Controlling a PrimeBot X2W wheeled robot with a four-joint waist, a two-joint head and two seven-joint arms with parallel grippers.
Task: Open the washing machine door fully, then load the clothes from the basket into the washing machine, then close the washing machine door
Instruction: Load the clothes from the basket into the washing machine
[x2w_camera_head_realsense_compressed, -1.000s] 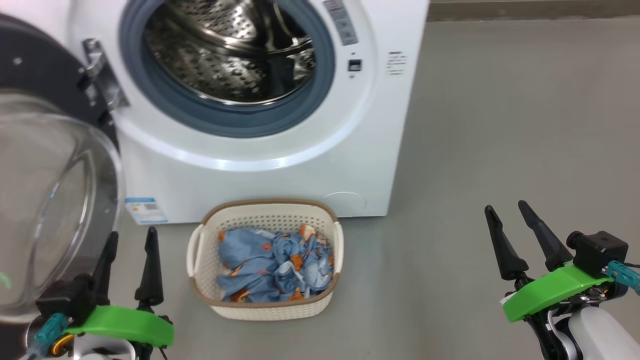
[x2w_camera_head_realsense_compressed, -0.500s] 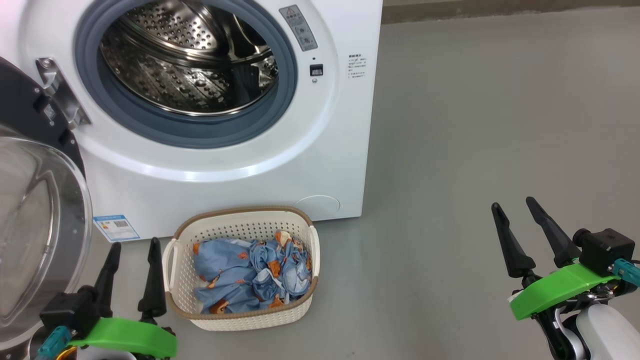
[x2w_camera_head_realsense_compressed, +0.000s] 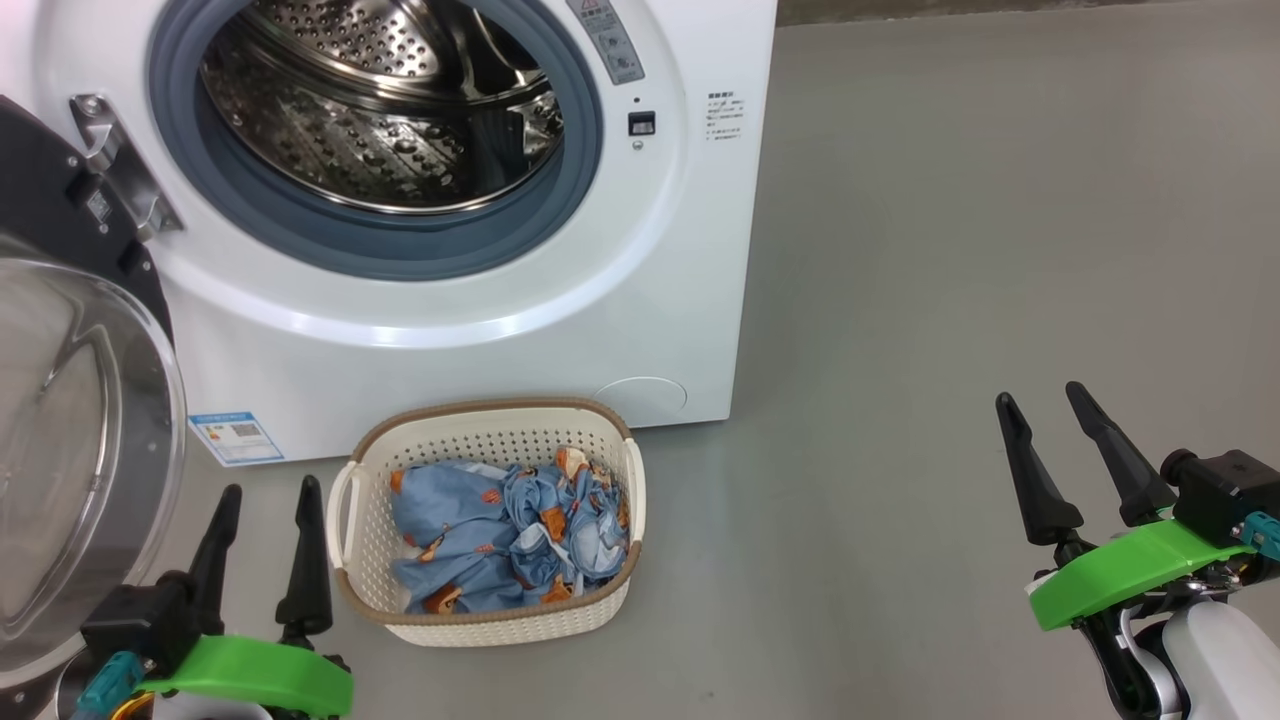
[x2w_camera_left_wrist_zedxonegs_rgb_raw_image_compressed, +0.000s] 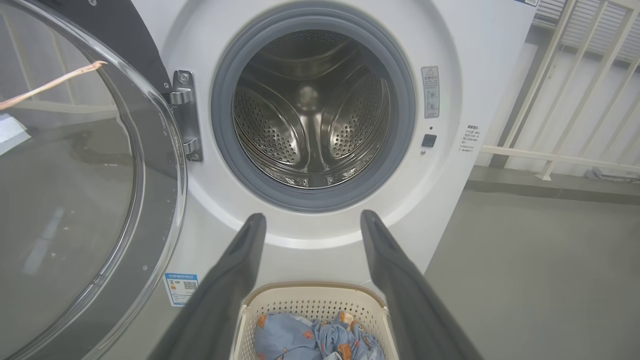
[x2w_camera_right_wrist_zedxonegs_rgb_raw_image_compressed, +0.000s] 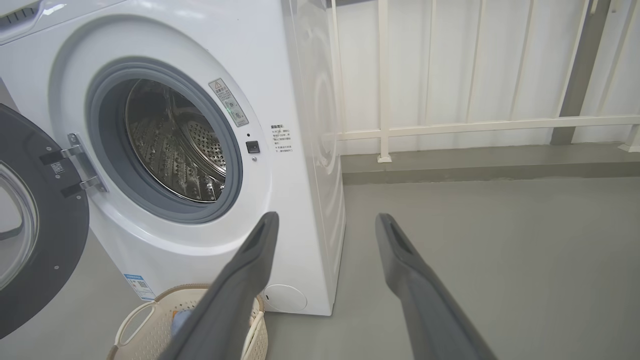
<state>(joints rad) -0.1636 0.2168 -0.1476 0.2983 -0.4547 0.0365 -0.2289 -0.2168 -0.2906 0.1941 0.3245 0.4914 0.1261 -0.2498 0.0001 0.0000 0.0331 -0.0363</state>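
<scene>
Underfoot, smooth grey floor (white railing behind) beneath the basket.

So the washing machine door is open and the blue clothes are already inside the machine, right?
Not quite. The washing machine door is open, but the blue clothes are in the basket on the floor, not inside the washing machine. The head view shows it.

Glossy white washing machine, perforated steel drum gleaming.
Clear glass door; matt rubber seal; cream perforated plastic basket; clothes of soft printed fabric; smooth matt grey floor.
</scene>
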